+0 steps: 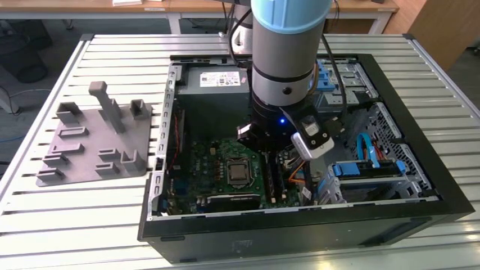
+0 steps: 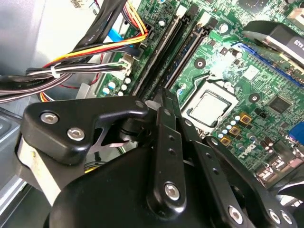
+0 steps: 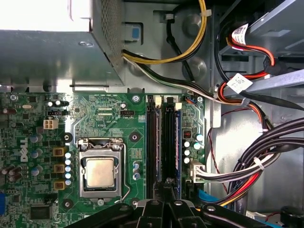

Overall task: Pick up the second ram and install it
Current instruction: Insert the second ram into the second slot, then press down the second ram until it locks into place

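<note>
Where the arm dips into the case, we list:
Pincer: low over the black memory slots; it is shut, but we cannot tell whether on anything.
Second ram: we cannot tell it from the slots.
Case: open, on a slatted metal table.
Grey holder tray: beside the case.
Room: wooden desk behind.

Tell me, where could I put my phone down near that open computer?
Bare slatted table lies in front of the grey holder tray, beside the computer case. Inside the case it is crowded: the arm, the cables and the motherboard.
</note>
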`<state>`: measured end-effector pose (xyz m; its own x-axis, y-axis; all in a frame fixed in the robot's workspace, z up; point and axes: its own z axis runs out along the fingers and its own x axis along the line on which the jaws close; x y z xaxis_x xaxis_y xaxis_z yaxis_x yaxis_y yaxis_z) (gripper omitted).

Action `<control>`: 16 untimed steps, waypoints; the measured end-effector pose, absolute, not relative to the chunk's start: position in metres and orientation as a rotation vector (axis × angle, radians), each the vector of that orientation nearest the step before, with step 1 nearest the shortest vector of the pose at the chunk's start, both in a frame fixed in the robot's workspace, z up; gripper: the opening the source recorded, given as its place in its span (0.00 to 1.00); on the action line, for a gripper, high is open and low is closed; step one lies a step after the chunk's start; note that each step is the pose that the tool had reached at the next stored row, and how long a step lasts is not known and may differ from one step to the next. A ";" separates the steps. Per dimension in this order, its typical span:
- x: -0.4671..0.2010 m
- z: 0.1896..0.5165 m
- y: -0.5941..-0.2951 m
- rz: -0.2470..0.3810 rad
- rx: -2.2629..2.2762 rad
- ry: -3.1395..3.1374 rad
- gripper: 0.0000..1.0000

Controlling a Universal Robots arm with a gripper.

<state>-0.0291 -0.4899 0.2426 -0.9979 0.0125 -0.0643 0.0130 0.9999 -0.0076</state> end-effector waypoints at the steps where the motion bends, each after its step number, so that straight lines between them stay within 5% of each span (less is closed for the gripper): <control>1: -0.029 0.243 -0.490 -0.012 0.020 3.077 0.10; 16: -0.029 0.239 -0.477 -0.012 0.019 3.078 0.10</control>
<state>-0.0290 -0.4767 0.2394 -0.9979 0.0124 -0.0637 0.0129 0.9999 -0.0077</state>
